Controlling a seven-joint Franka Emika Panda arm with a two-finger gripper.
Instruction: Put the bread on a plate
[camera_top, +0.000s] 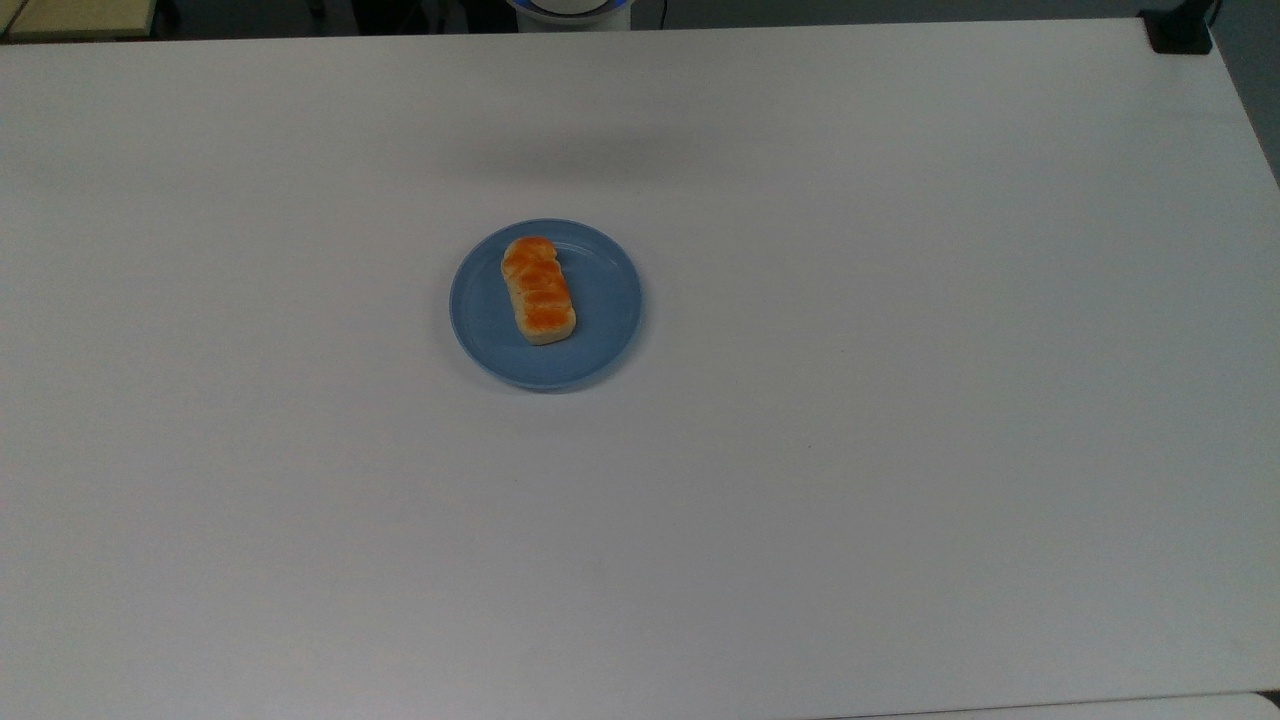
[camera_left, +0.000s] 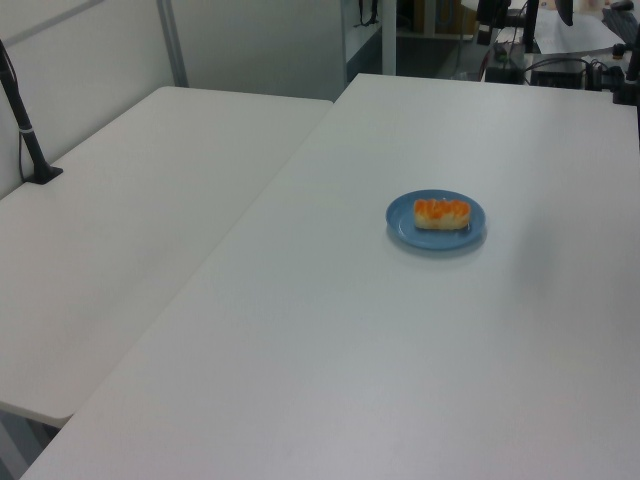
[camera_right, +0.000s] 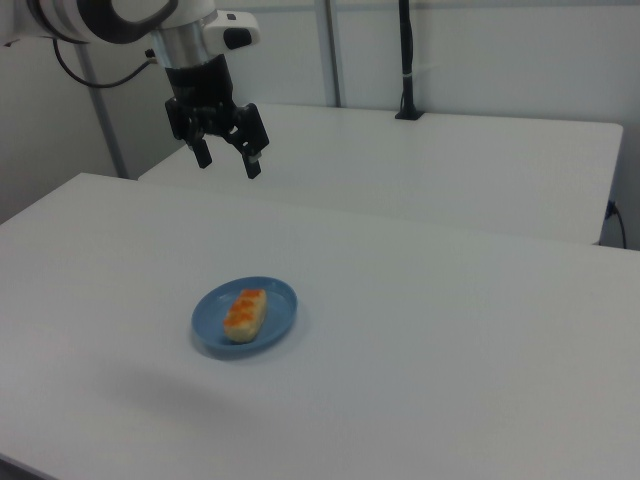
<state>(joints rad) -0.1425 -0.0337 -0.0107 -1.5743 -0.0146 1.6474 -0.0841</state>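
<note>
In the right view, the black two-finger gripper (camera_right: 227, 159) of the white robot arm (camera_right: 120, 15) hangs in the air high above the large white table (camera_right: 450, 330), with its two fingers (camera_right: 253, 160) spread wide apart and pointing down. Between the fingers there is nothing, and they touch nothing. The small oblong bread roll with pale cream sides and a glossy orange-brown top (camera_right: 245, 313) lies flat on the round shallow light-blue plate with a raised rim (camera_right: 276, 300), and the plate stands on the table. The bread is well apart from the gripper: in the right view it is lower in the picture and a little toward the right view's right, so the gripper is not directly over it. In the top view the bread (camera_top: 538, 290) lies somewhat toward the top view's left half of the plate (camera_top: 600, 300), its long side running almost up and down in the picture, and one end is near the far rim. In the left view the bread (camera_left: 441, 213) lies across the plate (camera_left: 400, 222), with its long side going left to right. At the upper edge of the top view a white round part with a blue ring (camera_top: 568, 8) is cut off by the frame. A soft grey shadow (camera_top: 590, 155) lies on the table above the plate in the top view. A second white table (camera_left: 130, 260) stands beside the first one in the left view, and a black pole (camera_left: 22, 125) is fixed at its edge.
</note>
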